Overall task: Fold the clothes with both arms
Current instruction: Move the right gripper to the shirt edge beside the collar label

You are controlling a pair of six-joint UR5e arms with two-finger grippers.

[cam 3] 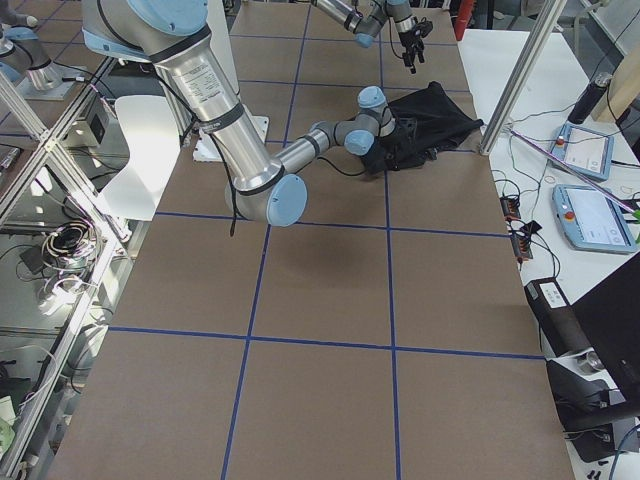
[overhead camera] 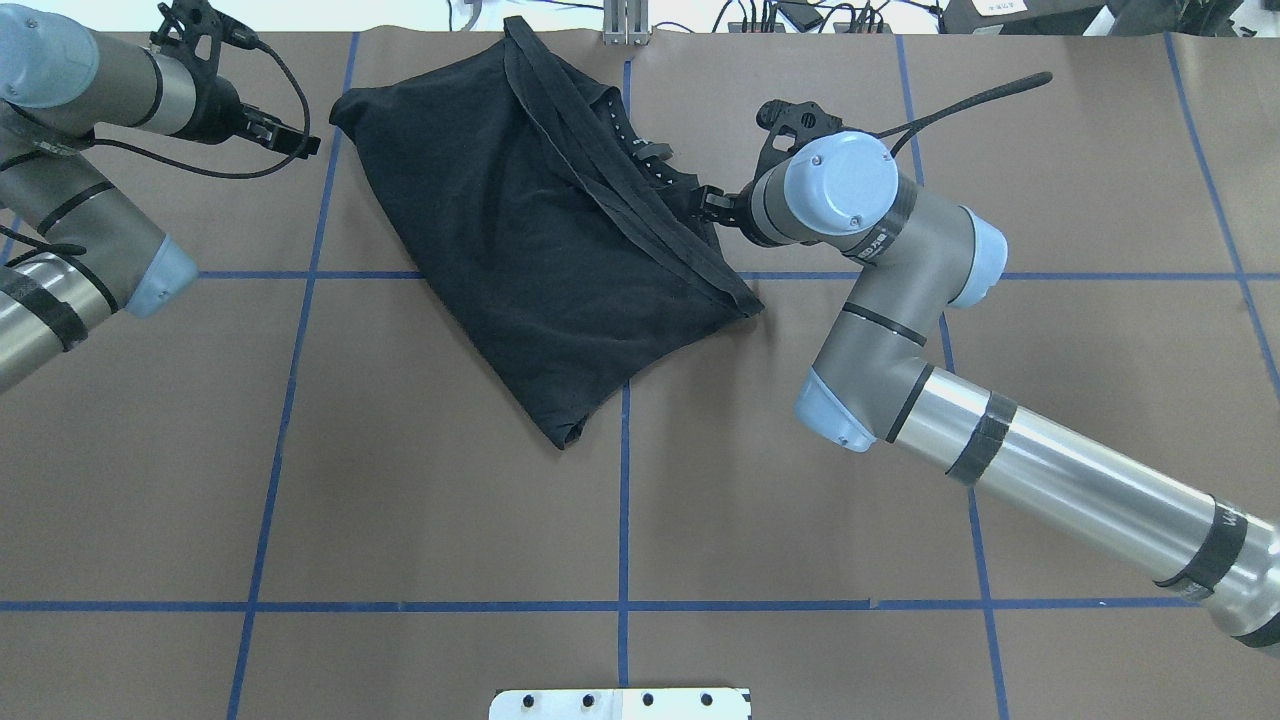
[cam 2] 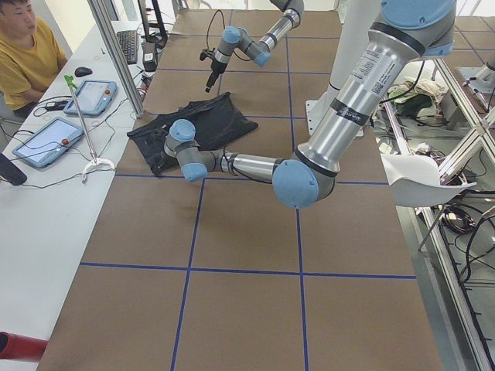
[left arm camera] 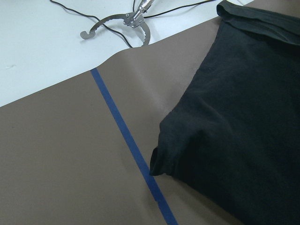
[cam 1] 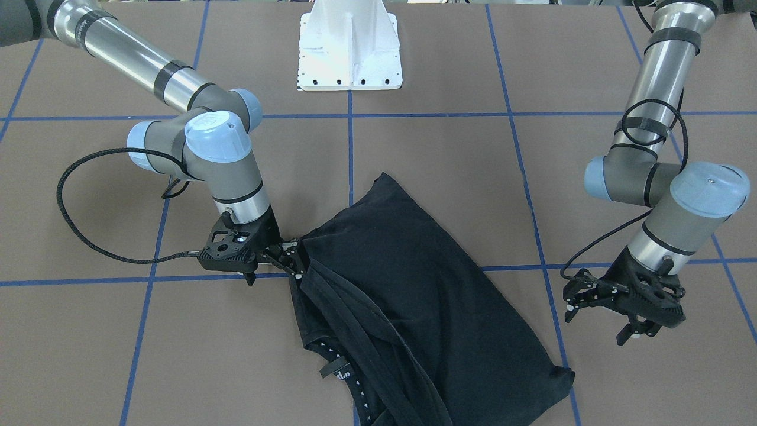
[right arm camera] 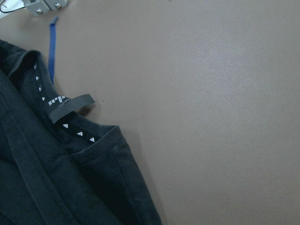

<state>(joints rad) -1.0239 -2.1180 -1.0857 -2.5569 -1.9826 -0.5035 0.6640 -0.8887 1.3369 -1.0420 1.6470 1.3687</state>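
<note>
The black T-shirt (cam 1: 414, 284) lies folded on the brown table, plain side up, its logo hidden. It also shows in the overhead view (overhead camera: 530, 230). Its collar with a grey neck tag (right arm camera: 70, 107) faces the table's far edge. My right gripper (cam 1: 295, 260) is low at the shirt's side edge near the collar, jaws open, fingertips above the fabric; it also shows from above (overhead camera: 708, 205). My left gripper (cam 1: 569, 303) is open and empty, hanging above the table beyond the shirt's other side, apart from it (overhead camera: 300, 138). The left wrist view shows the shirt's corner (left arm camera: 161, 161).
The white base pedestal (cam 1: 350, 53) stands at the robot's side of the table. Blue tape lines (overhead camera: 624, 480) grid the brown surface. Beyond the far edge is a white desk with tablets (cam 2: 89, 97), a metal stand (left arm camera: 126, 21) and a seated operator (cam 2: 31, 54).
</note>
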